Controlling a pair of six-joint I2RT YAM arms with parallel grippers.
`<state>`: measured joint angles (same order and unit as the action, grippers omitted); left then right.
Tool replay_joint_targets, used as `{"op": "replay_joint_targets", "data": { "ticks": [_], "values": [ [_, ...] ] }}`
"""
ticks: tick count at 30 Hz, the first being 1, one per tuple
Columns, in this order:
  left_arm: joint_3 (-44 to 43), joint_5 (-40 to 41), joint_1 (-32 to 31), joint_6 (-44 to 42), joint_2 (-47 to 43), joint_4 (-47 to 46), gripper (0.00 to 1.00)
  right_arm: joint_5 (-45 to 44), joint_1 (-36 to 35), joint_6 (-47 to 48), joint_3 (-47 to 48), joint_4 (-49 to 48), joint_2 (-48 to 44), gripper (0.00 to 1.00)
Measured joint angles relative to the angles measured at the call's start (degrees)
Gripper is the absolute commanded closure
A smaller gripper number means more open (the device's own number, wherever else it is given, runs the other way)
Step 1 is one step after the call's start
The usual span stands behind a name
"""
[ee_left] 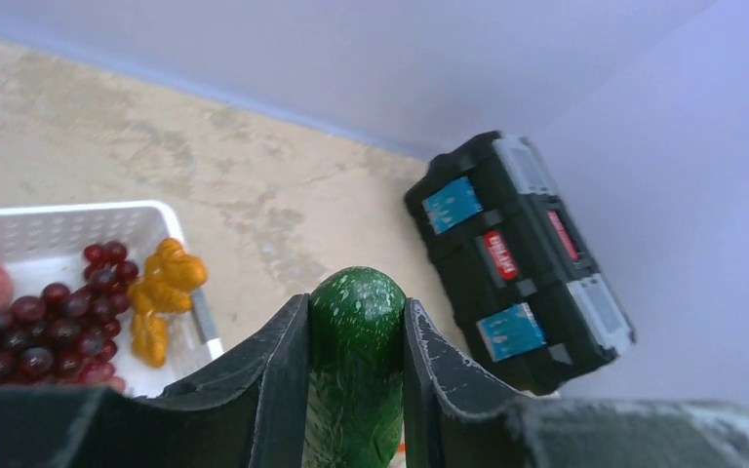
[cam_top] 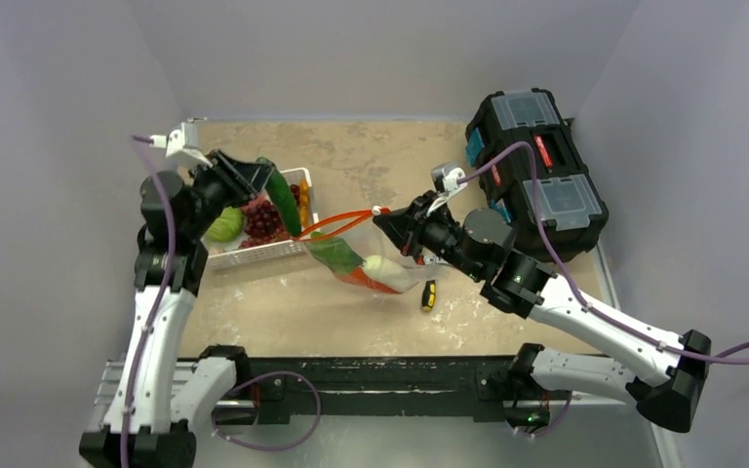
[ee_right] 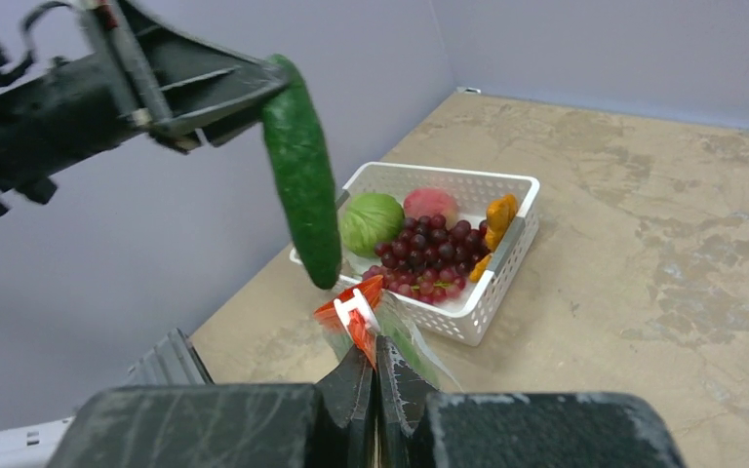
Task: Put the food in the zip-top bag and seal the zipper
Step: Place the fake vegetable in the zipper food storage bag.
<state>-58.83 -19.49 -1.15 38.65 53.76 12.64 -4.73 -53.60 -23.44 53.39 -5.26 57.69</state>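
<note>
the left gripper (ee_left: 356,310) was clamped on the cucumber (ee_right: 302,185) near its upper end. the cucumber hung almost upright, clear of the white basket (ee_right: 449,174), with its lower tip close above the mouth of the zip-top bag (cam_top: 371,263).

the right gripper (ee_right: 375,356) had its jaws together, pinching the zipper (ee_right: 351,297) and the film at one side of the mouth. this lifted the strip into an open loop. the bag hung in the air from the right gripper, between the two arms, and the leafy greens (cam_top: 336,253) and the carrot (cam_top: 356,278) were already inside it.

judged step in hand: inserting the cucumber.

recommended procedure:
1. the right pinch should have been kept fixed and raised, so the loop would stay open.
2. the cucumber's lower tip should have been lined up over the middle of the loop, not over the strip.
3. the cucumber should have been tilted along the length of the bag and fed tip first, to slide over the items inside.
4. release should have waited until most of the cucumber had passed the strip.

likely fault: the tip catching the zipper and folding the mouth shut.

the grapes (ee_right: 429,258), cabbage (ee_right: 371,222), peach (ee_right: 429,203) and small orange piece (ee_right: 497,213) lay in the basket, not yet bagged.
</note>
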Motion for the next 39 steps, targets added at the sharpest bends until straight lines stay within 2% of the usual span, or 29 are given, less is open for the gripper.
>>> {"op": "replay_joint_targets", "data": {
  "ticks": [6, 10, 15, 23, 31, 39],
  "values": [
    [10.69, -2.89, 0.00, 7.13, -17.22, -11.13, 1.00, 1.27, 0.00, -1.73, 0.00, -0.42, 0.70, 1.00],
    [13.42, -2.93, 0.00, 12.15, -22.97, -17.27, 1.00, 2.34, 0.00, -3.13, 0.00, -1.36, 1.42, 1.00],
    [16.83, -2.86, 0.00, 18.25, -23.78, -25.66, 1.00, 3.28, 0.00, -4.48, 0.00, -2.56, 2.03, 1.00],
    [22.16, -2.25, -0.46, 26.14, -19.47, -36.35, 1.00, 4.22, 0.00, -6.19, 0.00, -3.48, 2.03, 1.00],
    [28.48, 3.26, -10.29, 26.73, -20.46, -42.16, 1.00, 5.27, 0.00, -9.11, 0.00, -4.90, 2.05, 1.00],
    [36.72, 7.65, -12.17, 28.15, -26.08, -46.60, 1.00, 5.38, 0.00, -14.58, 0.00, -7.41, 2.27, 1.00]
  ]
}}
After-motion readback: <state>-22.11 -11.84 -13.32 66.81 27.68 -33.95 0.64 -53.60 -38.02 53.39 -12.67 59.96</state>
